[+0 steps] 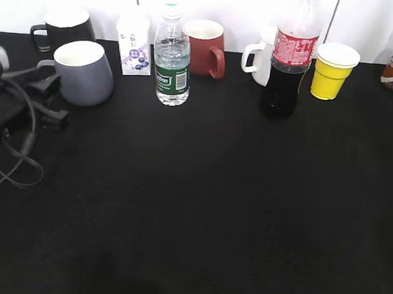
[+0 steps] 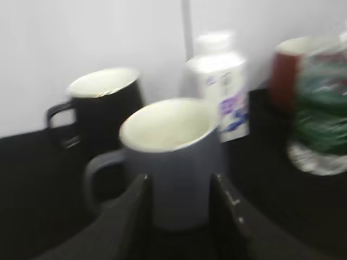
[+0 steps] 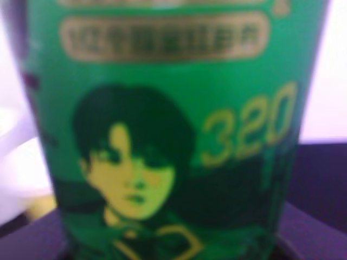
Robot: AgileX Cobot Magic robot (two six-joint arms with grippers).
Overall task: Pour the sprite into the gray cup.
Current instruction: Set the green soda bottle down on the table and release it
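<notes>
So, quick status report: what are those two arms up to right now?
Left gripper open, jaws either side of gray cup. Right wrist view filled by sprite bottle; right grip unseen. Black mug and milk bottle just behind cup.

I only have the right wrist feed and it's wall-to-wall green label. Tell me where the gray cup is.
Observer: In the exterior view the gray cup stands upright at the far left of the table, just in front of the black mug.
Operator: Report what the left arm is doing there.
Observer: The left wrist view shows the left gripper open at the cup, one finger showing on each side of its lower body. I cannot tell whether they touch it.
Operator: Check inside the cup before I tip anything.
Observer: Its white inside looks empty from the left wrist view, though that picture is blurred.
</notes>
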